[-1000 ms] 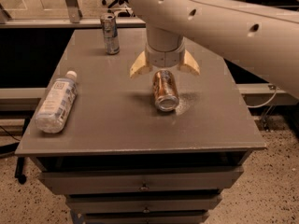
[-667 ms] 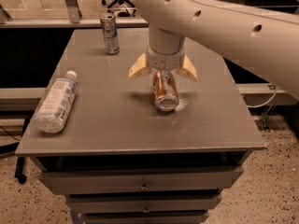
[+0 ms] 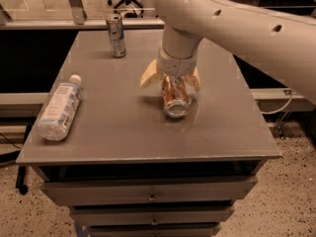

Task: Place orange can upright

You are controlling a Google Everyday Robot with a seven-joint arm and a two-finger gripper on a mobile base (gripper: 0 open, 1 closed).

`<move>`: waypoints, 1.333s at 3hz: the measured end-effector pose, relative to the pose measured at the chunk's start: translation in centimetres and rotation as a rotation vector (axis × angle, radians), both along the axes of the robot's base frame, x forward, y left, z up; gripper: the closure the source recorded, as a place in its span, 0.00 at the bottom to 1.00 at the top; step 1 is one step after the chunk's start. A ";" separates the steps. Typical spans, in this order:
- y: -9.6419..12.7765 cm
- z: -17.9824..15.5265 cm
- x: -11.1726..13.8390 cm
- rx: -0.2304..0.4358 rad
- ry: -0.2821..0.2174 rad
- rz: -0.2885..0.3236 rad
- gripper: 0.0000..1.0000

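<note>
The orange can (image 3: 176, 101) lies tilted on the grey table top (image 3: 123, 122), right of centre, with one silver end facing the camera. My gripper (image 3: 171, 85) hangs from the big cream arm straight over the can's far end. It is open, with a pale finger (image 3: 148, 78) on the left of the can and the other finger on the right, both flared out to the sides. The can's far end is hidden under the wrist.
A taller slim silver-blue can (image 3: 116, 35) stands upright at the back of the table. A clear plastic bottle with a white cap (image 3: 58, 108) lies on its side near the left edge. Drawers sit below the table top. The arm spans the upper right.
</note>
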State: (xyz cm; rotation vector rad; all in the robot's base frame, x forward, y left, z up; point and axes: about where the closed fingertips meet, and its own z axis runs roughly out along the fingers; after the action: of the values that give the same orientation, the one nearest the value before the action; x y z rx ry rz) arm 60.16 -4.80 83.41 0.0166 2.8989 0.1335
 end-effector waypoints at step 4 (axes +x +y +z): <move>-4.3 6.6 7.1 -0.030 -0.327 0.206 1.00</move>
State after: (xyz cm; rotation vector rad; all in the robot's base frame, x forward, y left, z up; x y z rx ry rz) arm 67.28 -9.10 89.99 -0.2826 2.5688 0.1163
